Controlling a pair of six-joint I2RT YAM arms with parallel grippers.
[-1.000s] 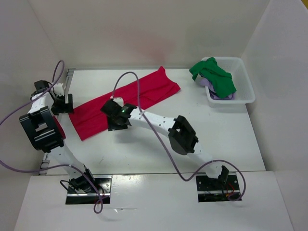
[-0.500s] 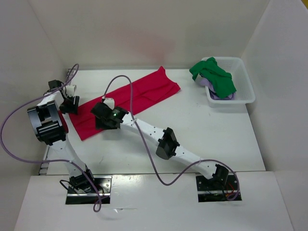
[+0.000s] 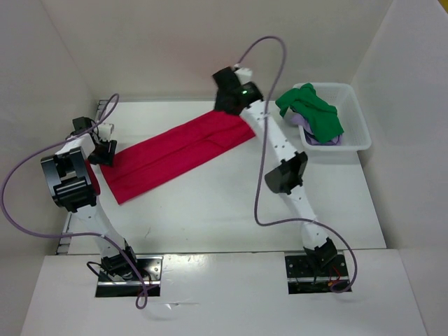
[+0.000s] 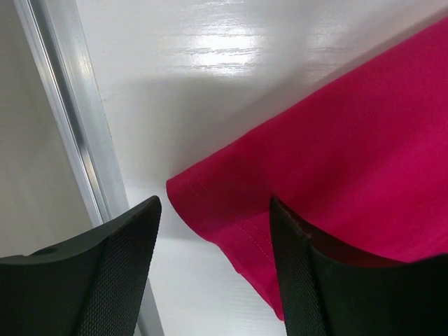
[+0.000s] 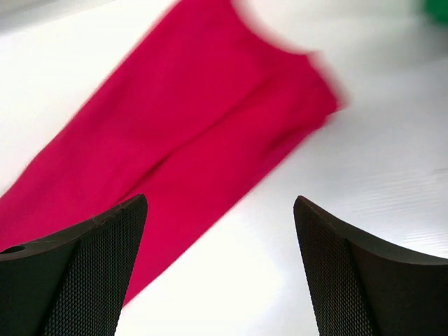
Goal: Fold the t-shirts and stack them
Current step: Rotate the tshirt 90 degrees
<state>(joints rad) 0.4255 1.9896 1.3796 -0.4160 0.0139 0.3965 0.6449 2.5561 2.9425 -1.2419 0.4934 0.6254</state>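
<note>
a basket [image 3: 353, 124] is holding the green shirt [image 3: 316, 112], seemingly atop a purple shirt [image 3: 297, 120]. my left gripper [image 4: 213, 210] is gaping over the red shirt's [image 3: 175, 155] corner, and my outstretched right gripper [image 5: 220, 203] is gaping over its far end.

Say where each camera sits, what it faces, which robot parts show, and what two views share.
Top external: above and behind the robot, facing down on red shirt and basket; left arm, right arm show.
Left wrist: on left arm, facing the shirt's corner; open left gripper shows.
Right wrist: on right arm, facing the shirt's far end; open right gripper shows.
All share the red shirt.
</note>
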